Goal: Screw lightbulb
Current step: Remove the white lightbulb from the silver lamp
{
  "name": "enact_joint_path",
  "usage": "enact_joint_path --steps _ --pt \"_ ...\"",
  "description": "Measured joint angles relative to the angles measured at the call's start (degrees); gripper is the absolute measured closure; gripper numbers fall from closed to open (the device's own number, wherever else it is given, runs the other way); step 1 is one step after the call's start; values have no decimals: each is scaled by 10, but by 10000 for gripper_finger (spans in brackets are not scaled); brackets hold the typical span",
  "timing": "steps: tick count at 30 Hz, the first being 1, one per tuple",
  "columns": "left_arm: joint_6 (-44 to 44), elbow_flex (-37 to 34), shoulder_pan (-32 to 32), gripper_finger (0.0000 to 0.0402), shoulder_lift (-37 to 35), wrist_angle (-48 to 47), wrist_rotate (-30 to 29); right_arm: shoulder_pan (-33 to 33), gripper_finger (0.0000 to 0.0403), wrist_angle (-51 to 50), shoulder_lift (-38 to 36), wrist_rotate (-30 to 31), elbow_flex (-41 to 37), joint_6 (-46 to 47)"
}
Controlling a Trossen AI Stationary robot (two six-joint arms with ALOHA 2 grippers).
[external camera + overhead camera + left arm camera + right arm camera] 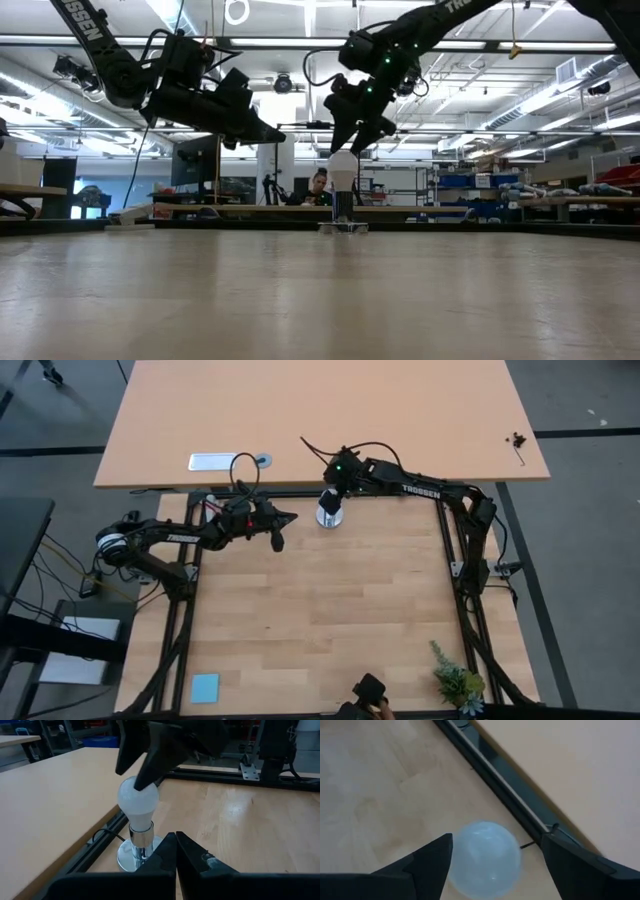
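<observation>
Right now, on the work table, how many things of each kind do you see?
lightbulb: 1, standing upright in the socket
silver socket base: 1
blue square pad: 1
small green plant: 1
robot grippers: 2, left gripper and right gripper
Total: 6

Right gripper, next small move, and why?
Probably lift the right gripper straight up and clear. Its fingers stand apart on either side of the lightbulb, which sits upright in the socket with no visible support.
</observation>
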Motion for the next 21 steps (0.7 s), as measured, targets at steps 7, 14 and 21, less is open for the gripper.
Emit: enact_joint_path --steps 7,14,21 --pt "0 0 0 396 0 0 0 3 103 -8 0 -35 0 4" --pt "0 0 0 396 0 0 0 2 95 -15 6 -17 1 4" --pt "0 0 0 396 0 -1 0 2 92 -13 31 -17 2 -22"
